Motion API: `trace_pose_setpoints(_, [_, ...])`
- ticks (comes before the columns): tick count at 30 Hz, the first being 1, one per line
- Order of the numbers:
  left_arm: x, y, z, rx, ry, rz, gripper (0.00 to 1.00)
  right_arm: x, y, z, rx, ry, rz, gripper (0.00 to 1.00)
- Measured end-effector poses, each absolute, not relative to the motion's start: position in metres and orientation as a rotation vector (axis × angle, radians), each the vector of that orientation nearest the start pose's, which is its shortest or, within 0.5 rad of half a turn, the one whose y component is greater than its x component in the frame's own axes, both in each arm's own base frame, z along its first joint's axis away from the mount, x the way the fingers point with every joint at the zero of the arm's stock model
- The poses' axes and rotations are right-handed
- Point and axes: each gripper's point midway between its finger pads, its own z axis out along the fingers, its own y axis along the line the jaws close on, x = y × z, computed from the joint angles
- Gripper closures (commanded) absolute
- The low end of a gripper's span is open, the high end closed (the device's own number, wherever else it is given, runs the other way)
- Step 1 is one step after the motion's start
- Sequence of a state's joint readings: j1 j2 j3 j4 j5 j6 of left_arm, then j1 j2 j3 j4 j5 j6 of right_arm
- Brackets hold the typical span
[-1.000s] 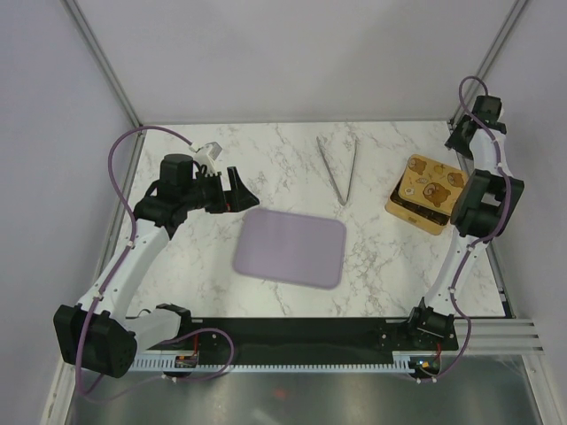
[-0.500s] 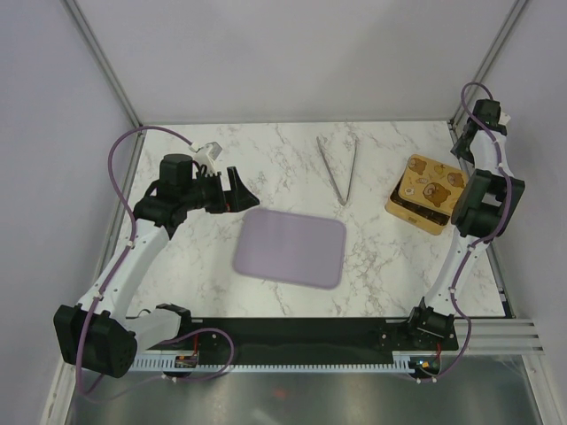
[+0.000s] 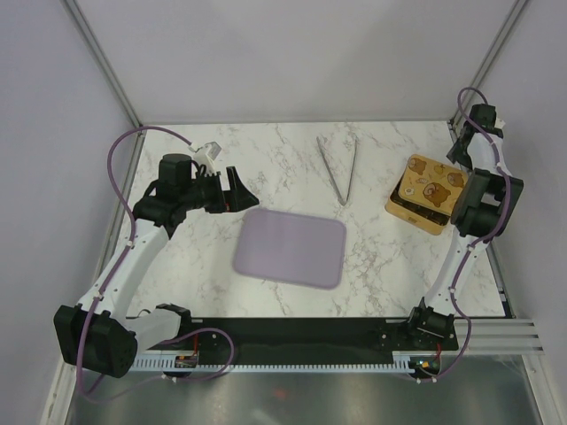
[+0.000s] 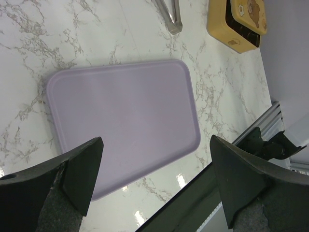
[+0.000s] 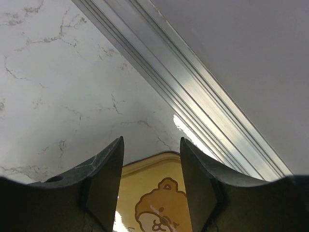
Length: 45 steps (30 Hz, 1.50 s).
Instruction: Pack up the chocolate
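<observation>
No chocolate pieces show in any view. The lilac tray (image 3: pixel 291 248) lies flat and bare in the middle of the table; it fills the left wrist view (image 4: pixel 125 121). The gold box (image 3: pixel 427 192), its lid printed with bears, sits partly open at the right. My left gripper (image 3: pixel 241 189) is open and empty, held above the table left of the tray; its jaws stand wide apart in the left wrist view (image 4: pixel 155 145). My right gripper (image 3: pixel 461 146) is open and empty, just above the box's far corner (image 5: pixel 154 203), near the back right post.
Metal tongs (image 3: pixel 341 168) lie at the back centre, their joined end showing in the left wrist view (image 4: pixel 170 14). An aluminium frame rail (image 5: pixel 193 87) runs along the table edge beside the box. A black rail (image 3: pixel 292 335) lines the near edge.
My right wrist has shifted slightly toward the near side above the box. The left arm, tray, tongs and box have not moved.
</observation>
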<state>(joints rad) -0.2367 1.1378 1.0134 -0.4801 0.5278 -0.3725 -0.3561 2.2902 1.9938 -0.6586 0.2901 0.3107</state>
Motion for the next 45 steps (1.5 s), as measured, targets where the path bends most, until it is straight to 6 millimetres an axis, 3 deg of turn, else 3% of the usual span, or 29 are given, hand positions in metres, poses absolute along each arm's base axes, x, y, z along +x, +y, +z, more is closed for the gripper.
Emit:
trace_pose_setpoints(9, [0.285,-0.171,0.227,0.155,2.221,-0.914,0.00,0.511,-0.215,0.065,0.900,2.352,-0.366,0.43])
trace_pose_setpoints(18, [0.287,-0.169,0.228,0.147,2.217,-0.922,0.00,0.492,-0.210,0.050,0.911,2.402,-0.383,0.43])
trace_pose_setpoints(23, [0.286,-0.169,0.229,0.151,2.212,-0.932,0.00,0.480,-0.205,0.063,0.909,2.396,-0.389,0.43])
trace_pose_setpoints(31, [0.285,-0.169,0.231,0.154,2.205,-0.936,0.00,0.483,-0.203,0.089,0.867,2.347,-0.403,0.43])
trace_pose_setpoints(40, [0.286,-0.169,0.232,0.155,2.201,-0.936,0.00,0.502,-0.185,0.099,0.721,2.352,-0.369,0.42])
trace_pose_setpoints(45, [0.286,-0.168,0.232,0.154,2.200,-0.934,0.00,0.529,-0.163,0.118,0.590,2.308,-0.318,0.39])
